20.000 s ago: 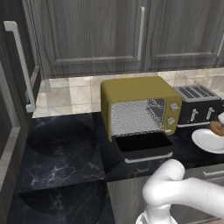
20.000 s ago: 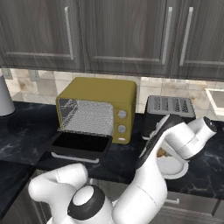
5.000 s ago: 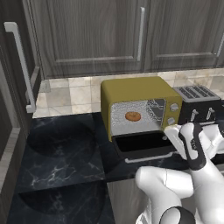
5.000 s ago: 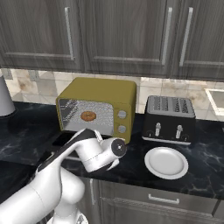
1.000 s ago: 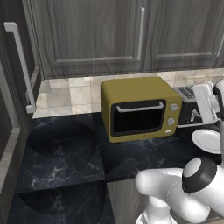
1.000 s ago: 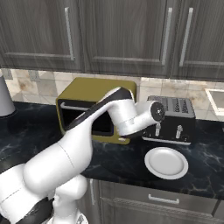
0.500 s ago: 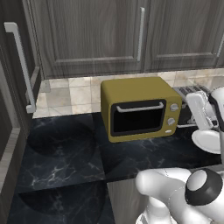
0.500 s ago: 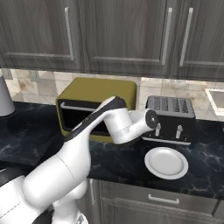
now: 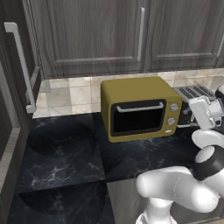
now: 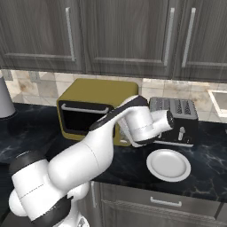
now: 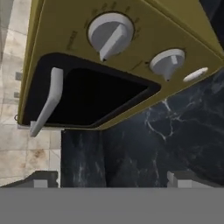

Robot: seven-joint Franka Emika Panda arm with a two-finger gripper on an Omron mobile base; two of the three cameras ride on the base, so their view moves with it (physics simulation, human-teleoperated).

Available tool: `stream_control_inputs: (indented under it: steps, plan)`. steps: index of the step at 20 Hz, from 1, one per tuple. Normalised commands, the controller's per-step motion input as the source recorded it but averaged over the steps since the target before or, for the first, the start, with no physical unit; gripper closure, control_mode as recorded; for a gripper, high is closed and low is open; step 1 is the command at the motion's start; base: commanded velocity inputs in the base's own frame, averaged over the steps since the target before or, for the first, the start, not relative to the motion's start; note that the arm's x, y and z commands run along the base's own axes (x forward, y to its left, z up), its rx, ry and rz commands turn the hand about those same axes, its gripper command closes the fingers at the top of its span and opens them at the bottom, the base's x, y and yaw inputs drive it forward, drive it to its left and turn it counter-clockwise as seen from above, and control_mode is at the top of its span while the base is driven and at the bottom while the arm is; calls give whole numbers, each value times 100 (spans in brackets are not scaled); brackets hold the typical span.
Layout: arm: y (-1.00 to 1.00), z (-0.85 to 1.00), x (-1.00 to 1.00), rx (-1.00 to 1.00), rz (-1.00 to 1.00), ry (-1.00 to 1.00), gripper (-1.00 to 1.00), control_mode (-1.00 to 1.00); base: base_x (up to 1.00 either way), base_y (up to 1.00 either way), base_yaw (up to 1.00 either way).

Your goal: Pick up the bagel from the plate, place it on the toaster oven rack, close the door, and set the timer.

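The fingers (image 11: 43,178) stand wide apart at the bottom of the hand view, holding nothing; only their tips show. The gripper (image 11: 111,179) faces the oven (image 9: 139,107), whose two knobs (image 11: 110,35) and shut door (image 9: 138,118) show. The dark glass hides the bagel and rack. The plate (image 10: 168,165) lies bare near the counter's (image 9: 65,153) front edge.

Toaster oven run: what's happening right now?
The toaster oven sits on the dark counter with its door shut. The plate beside the black toaster has nothing on it. The white arm has its hand up at the oven's right side, gripper open and holding nothing, and the hand view faces the two silver knobs. The bagel isn't visible through the dark glass. Setting the timer looks like the remaining step.
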Motion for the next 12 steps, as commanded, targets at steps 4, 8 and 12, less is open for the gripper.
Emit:
stream_control_inputs:
  steps: [4,8,12]
  plan:
    - [16,-14,0,-13,10,-13,-100,-100,0,0,0]
    - [39,-14,0,-13,1,-13,-100,-100,0,0,0]
    - [37,-17,0,-16,0,-15,-100,-100,0,0,0]
